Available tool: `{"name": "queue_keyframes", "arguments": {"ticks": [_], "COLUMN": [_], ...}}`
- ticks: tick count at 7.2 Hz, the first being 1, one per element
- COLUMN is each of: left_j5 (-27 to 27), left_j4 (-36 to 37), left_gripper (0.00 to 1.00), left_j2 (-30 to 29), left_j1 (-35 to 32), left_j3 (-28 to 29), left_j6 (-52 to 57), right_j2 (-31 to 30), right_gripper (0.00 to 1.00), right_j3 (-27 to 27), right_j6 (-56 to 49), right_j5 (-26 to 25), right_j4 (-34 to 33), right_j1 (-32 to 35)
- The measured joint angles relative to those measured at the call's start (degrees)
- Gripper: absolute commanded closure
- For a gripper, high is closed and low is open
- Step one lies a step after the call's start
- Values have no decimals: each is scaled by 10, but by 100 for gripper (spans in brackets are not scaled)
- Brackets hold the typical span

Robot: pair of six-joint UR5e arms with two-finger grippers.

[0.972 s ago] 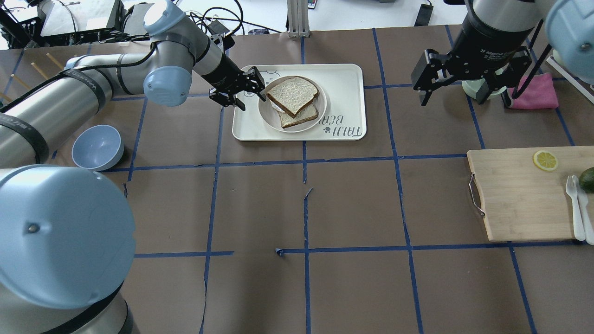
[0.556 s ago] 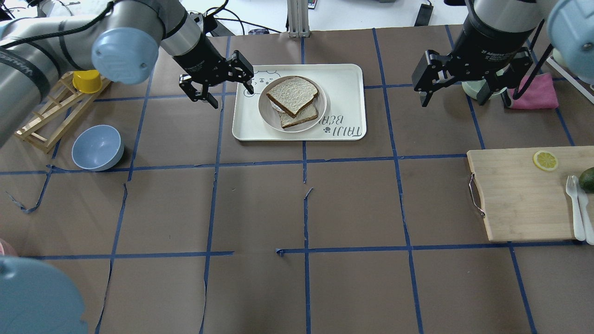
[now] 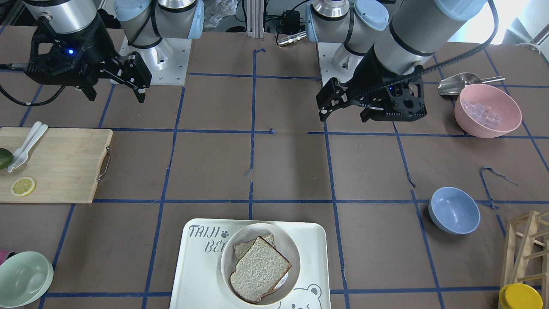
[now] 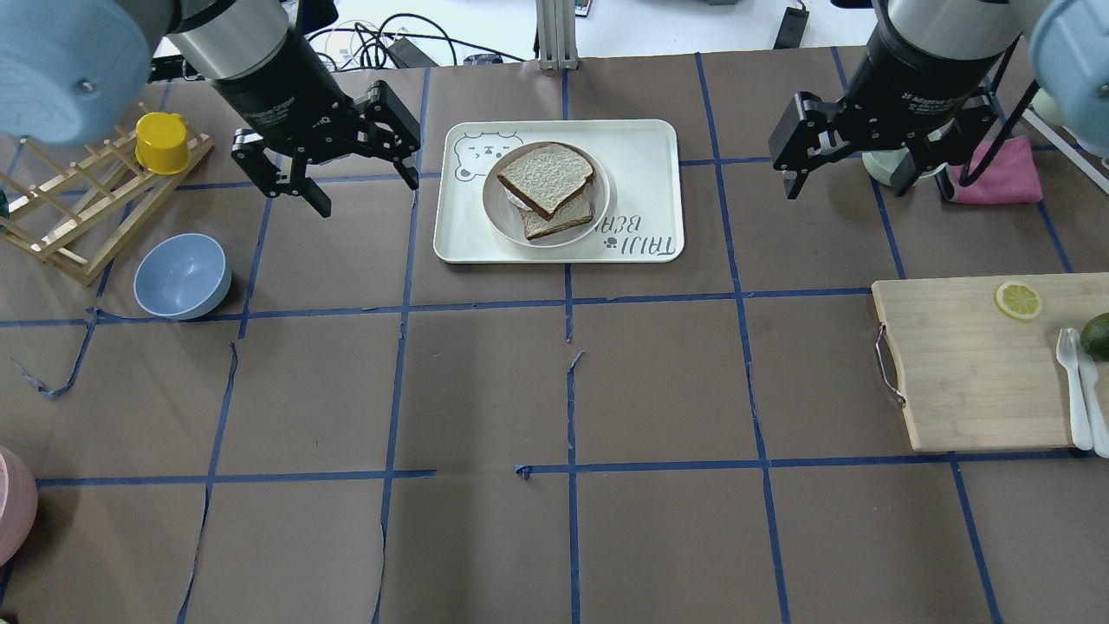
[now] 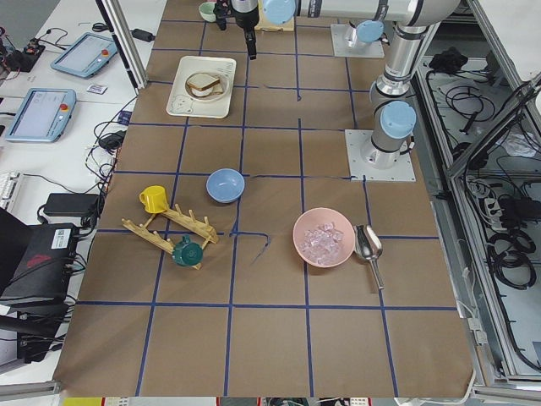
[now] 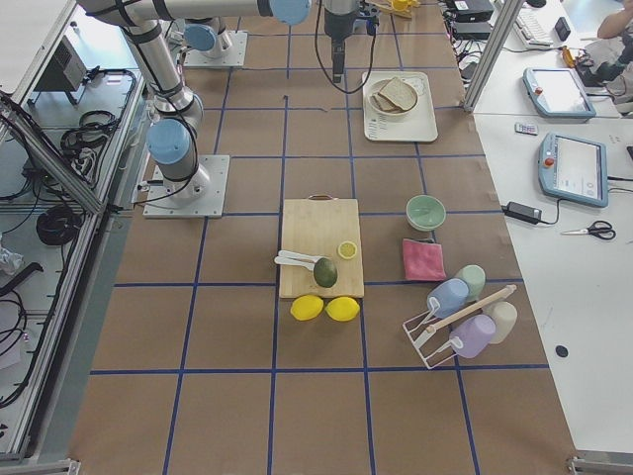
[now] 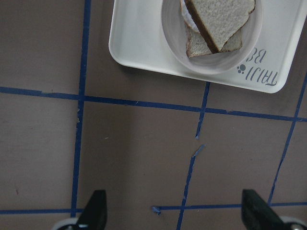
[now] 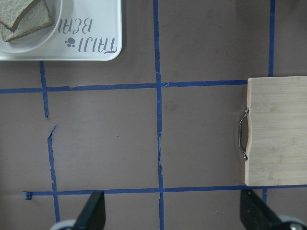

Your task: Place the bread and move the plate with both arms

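Observation:
The bread (image 4: 548, 178) lies on top of a second slice in the round cream plate (image 4: 490, 204), which stands on the bear-print tray (image 4: 641, 147). A bit of white shows between the slices. My left gripper (image 4: 368, 198) is open and empty, raised above the table left of the tray. My right gripper (image 4: 842, 191) is open and empty, raised well right of the tray. In the front-facing view the bread (image 3: 259, 270) and plate (image 3: 227, 257) are near the bottom edge. The left wrist view shows the bread (image 7: 220, 17) and plate (image 7: 216, 64) far beyond the open fingers.
A blue bowl (image 4: 182, 276) and a wooden rack with a yellow cup (image 4: 160, 143) are at the left. A cutting board (image 4: 979, 364) with a lemon slice, cutlery and an avocado is at the right. A pink cloth (image 4: 1001, 173) lies behind my right gripper.
My left gripper has drawn back leftward from the plate's left rim and risen, still open. The bread, the plate and my right gripper have not moved.

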Motion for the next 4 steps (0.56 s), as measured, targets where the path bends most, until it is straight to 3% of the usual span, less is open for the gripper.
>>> {"name": "queue_keyframes", "arguments": {"ticks": [4], "left_j5": [80], "left_j4": [22], "left_gripper": [0], "left_j2": [49], "left_j1": [0], "left_j3": [-41], "left_j6": [48], "right_j2": [-1], "right_gripper": [0], "right_j3": [0], "right_j6": [1], "right_j5": [2], "right_j4": [13], "right_j1": [1]}}
